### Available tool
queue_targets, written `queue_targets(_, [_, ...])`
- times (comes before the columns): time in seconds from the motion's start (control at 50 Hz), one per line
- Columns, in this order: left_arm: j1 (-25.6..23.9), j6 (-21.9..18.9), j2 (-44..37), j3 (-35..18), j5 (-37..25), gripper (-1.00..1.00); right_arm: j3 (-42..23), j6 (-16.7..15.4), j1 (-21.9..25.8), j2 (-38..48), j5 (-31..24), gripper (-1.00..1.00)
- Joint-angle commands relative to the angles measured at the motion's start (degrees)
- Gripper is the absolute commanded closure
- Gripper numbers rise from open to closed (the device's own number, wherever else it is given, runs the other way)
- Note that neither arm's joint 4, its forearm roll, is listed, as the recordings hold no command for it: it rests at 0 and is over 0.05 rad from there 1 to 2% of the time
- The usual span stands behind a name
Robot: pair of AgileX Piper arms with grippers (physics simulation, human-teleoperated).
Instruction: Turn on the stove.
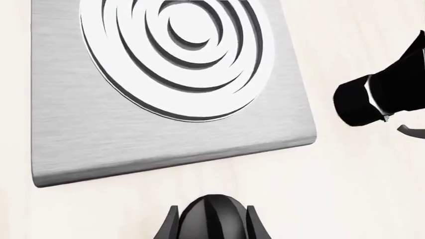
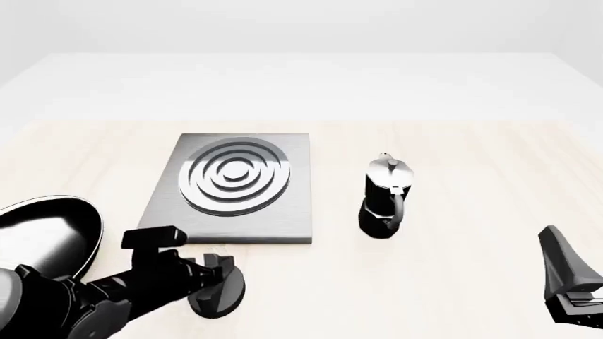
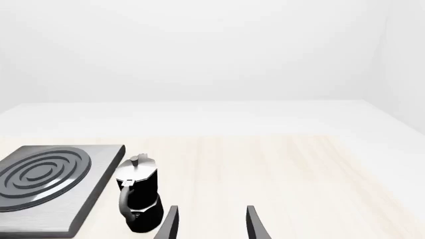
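The stove [image 2: 237, 189] is lying flat on the desk [image 2: 452, 176], while its small, stiff, ridged knob [image 1: 212, 219], just in front of the slab, is being bracketed by the left gripper [image 2: 219, 282], whose fingers [image 1: 170, 226] are clamped on its sides, a grip judged suitable for twisting.

My front camera sits high on my side of the table, looking forward and down over the stove [image 2: 240, 189] and moka pot [image 2: 385, 196]. My left wrist camera hangs close above that stove [image 1: 166, 94], facing down. My right wrist camera looks low across the table, sharing both.
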State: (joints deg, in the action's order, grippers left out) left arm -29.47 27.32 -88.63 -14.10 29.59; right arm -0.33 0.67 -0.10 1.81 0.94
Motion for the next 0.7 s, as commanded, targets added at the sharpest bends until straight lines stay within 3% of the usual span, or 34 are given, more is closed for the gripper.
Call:
queue_targets(0.02, [0.0,-0.1,-1.5,1.1,0.7,-1.0,0.0,0.0,0.0,0.0,0.0,-1.0])
queue_targets(0.7, [5.2,-2.0,3.8,2.5,-2.5,-1.0,0.0,0.0,0.0,0.0,0.0,-1.0])
